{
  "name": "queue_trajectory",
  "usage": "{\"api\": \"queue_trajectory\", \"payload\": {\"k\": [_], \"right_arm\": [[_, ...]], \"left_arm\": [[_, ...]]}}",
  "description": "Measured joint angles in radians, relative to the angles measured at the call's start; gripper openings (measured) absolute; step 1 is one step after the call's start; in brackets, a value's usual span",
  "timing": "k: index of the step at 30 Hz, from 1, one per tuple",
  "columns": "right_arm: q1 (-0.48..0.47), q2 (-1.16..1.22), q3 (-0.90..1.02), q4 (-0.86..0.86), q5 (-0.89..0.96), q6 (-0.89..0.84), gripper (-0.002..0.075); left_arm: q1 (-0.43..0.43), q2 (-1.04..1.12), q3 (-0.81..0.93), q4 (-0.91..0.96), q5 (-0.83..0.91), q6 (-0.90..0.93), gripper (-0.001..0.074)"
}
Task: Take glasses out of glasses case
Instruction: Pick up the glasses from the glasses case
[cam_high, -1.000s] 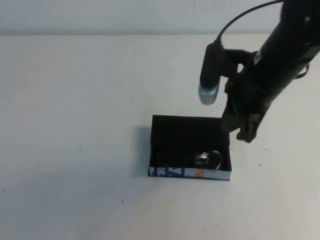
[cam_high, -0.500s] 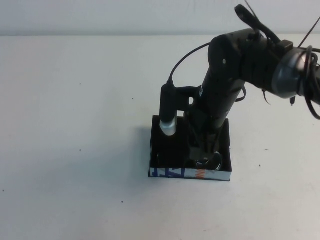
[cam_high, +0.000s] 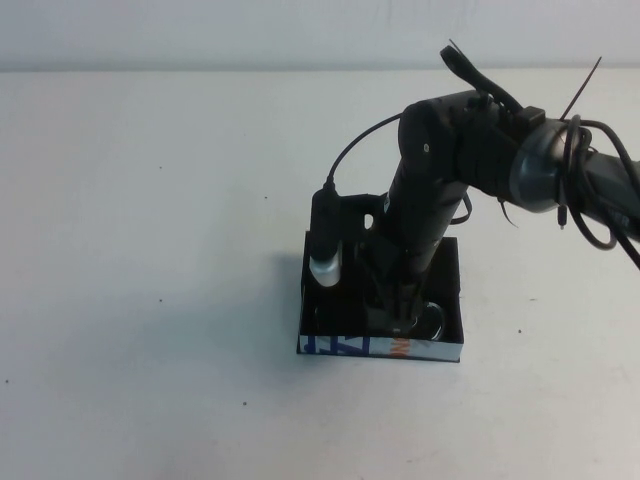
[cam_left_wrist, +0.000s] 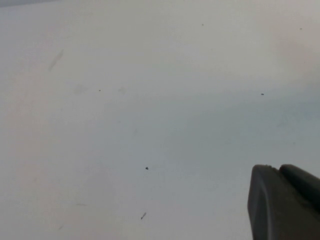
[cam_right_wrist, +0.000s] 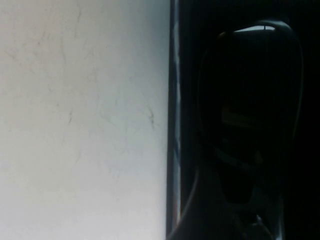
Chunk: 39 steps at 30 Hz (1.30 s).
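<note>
Right hand inside glasses case, left hand over table

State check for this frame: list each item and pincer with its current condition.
glasses case: open, upright on the table.
glasses: inside the case, one lens showing.
right pincer: lowered into the case at the glasses.
left pincer: over bare table, away from the case.

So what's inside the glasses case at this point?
The right pincer is down inside the glasses case, over the glasses; only one lens shows. The arm covers the remaining interior. The left pincer is over bare table.
</note>
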Motion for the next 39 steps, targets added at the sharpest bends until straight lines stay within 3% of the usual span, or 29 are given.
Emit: {"api": "queue_trajectory", "payload": {"k": [7, 39], "right_arm": [[0.000, 0.015, -0.010, 0.002, -0.015, 0.000, 0.0376], [-0.005, 0.005, -0.013, 0.034, 0.033, -0.002, 0.0361]], "left_arm": [[0.000, 0.000, 0.000, 0.000, 0.000, 0.000, -0.0004], [0.000, 0.000, 0.000, 0.000, 0.000, 0.000, -0.0004]]}}
